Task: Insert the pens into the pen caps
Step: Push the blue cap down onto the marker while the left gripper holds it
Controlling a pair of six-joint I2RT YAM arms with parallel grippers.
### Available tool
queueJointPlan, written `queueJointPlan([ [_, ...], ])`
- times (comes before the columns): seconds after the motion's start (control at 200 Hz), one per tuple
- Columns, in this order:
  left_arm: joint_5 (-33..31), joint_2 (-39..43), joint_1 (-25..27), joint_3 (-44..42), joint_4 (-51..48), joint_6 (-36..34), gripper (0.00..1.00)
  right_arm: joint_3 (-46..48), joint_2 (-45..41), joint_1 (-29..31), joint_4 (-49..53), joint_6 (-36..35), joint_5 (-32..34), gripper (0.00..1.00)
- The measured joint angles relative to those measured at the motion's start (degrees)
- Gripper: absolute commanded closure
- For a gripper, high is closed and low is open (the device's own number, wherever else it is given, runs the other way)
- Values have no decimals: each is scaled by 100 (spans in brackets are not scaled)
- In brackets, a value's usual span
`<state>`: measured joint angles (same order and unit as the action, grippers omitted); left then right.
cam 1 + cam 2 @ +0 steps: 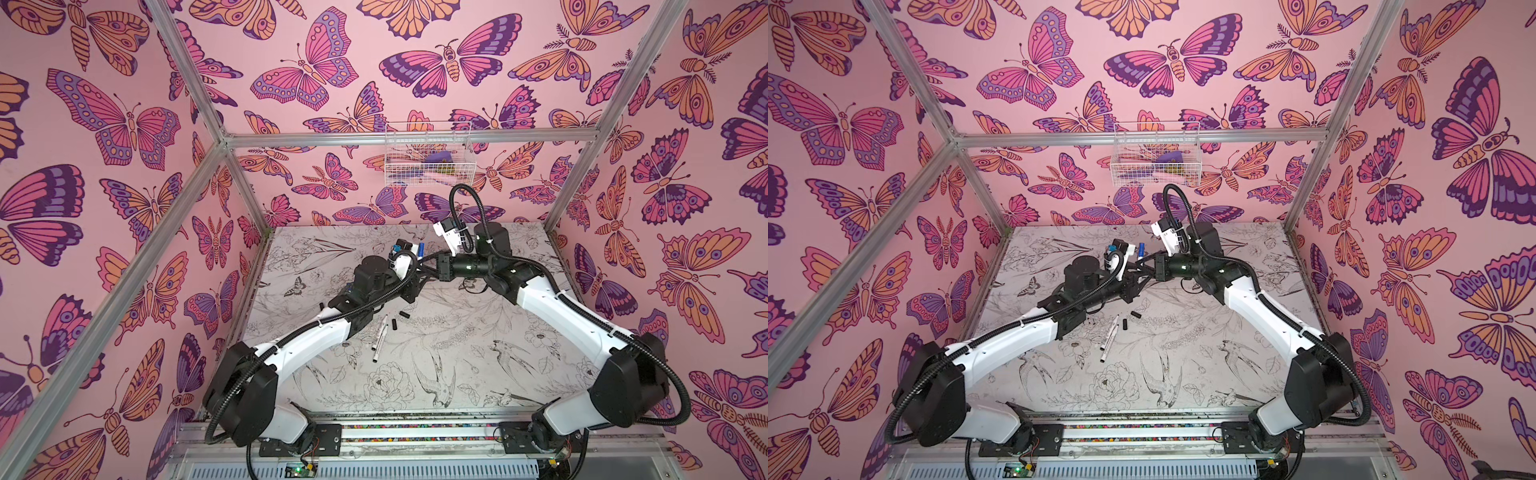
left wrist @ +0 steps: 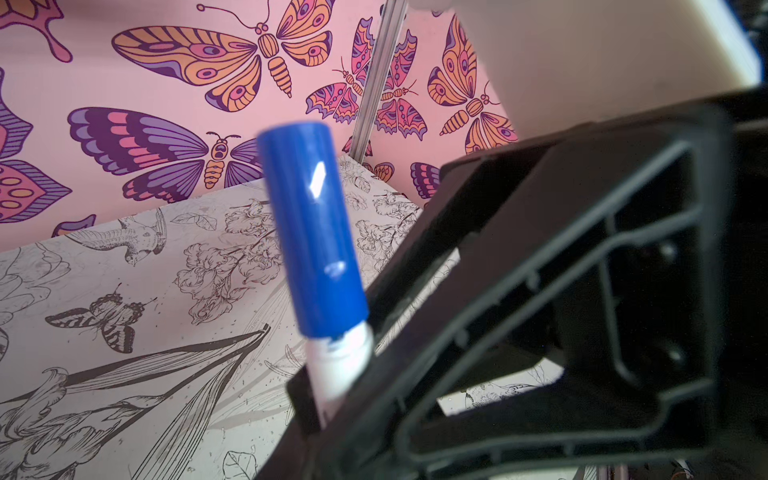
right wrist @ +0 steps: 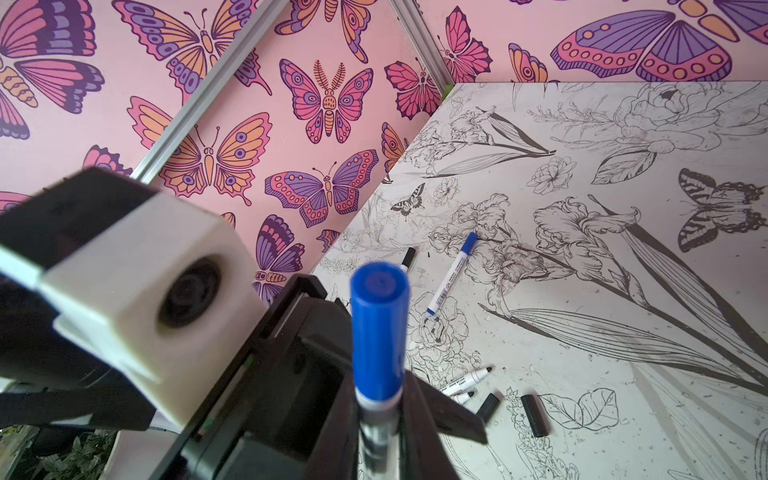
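The right gripper (image 3: 380,440) is pinched narrow on the white barrel of a pen (image 3: 376,405). It holds the pen up off the table (image 1: 457,353), with a blue cap (image 3: 378,332) pushed onto the upper end. In the left wrist view that cap stands clear above the black fingers gripping the barrel. The left gripper (image 1: 417,279) sits just beside this pen, over the far half of the table, but whether its jaws are wide or narrow cannot be told. Nearer the front, close to the left arm's forearm, two uncapped pens (image 1: 379,340) with black tips lie side by side. Two loose black caps (image 1: 394,323) lie just beyond them, slightly apart from each other. A second blue-capped pen (image 3: 453,274) lies flat on the table farther off.
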<state>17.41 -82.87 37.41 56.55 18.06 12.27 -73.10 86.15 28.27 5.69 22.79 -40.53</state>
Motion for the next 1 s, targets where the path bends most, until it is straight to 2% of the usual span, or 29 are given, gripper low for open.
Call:
queueJointPlan([
  [0.285,122,42,-2,0,-291,-24,67,-24,-22,0,203,-214,44,99],
  [0.596,286,70,-63,0,-470,-31,95,-24,-66,0,358,-433,103,99],
  [0.701,358,70,-63,0,-457,-24,100,-24,-103,0,426,-468,111,98],
  [0.741,382,70,-63,-2,-439,-20,100,-24,-120,0,444,-470,109,94],
  [0.861,433,70,-63,-28,-302,42,100,-24,-160,0,437,-439,109,69],
  [0.996,444,68,-63,-131,-87,92,100,-24,-247,0,380,-273,153,56],
])
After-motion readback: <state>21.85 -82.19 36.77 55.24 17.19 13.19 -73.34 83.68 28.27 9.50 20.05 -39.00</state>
